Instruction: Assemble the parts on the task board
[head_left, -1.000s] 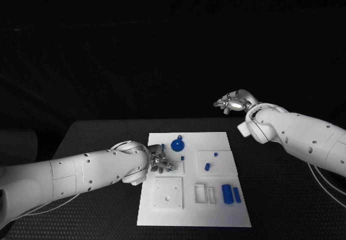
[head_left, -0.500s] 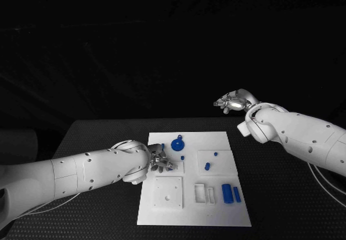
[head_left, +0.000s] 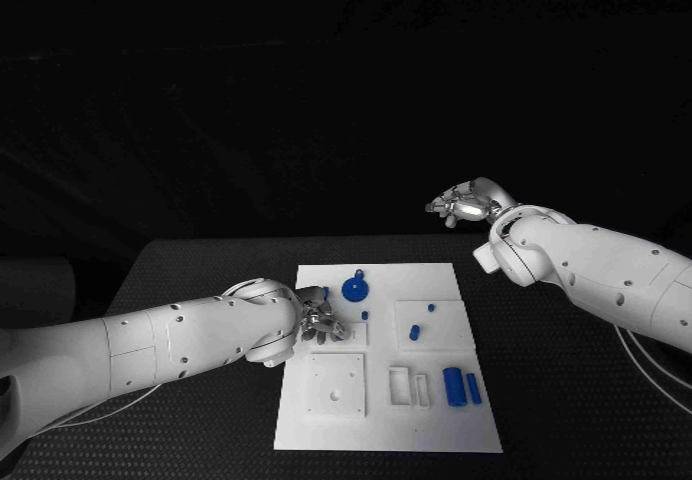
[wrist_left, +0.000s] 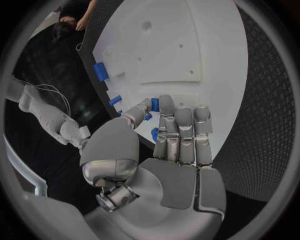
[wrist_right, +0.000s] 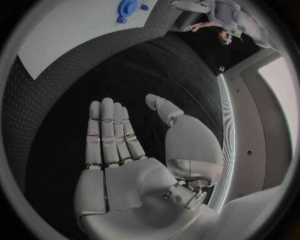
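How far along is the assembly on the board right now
Early, by the look of it. The blue gear lies on the task board, whether seated is unclear. The left hand hovers part open over the board. Two blue cylinders lie loose, and the right hand waits open, off the board.

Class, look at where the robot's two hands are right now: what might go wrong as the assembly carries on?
1. The left hand has yet to grip a small blue part at its fingertips; it might slip.
2. That hand hangs over the task board, so it may knock the loose blue pegs.
3. The right hand is raised off the board, unable to help.
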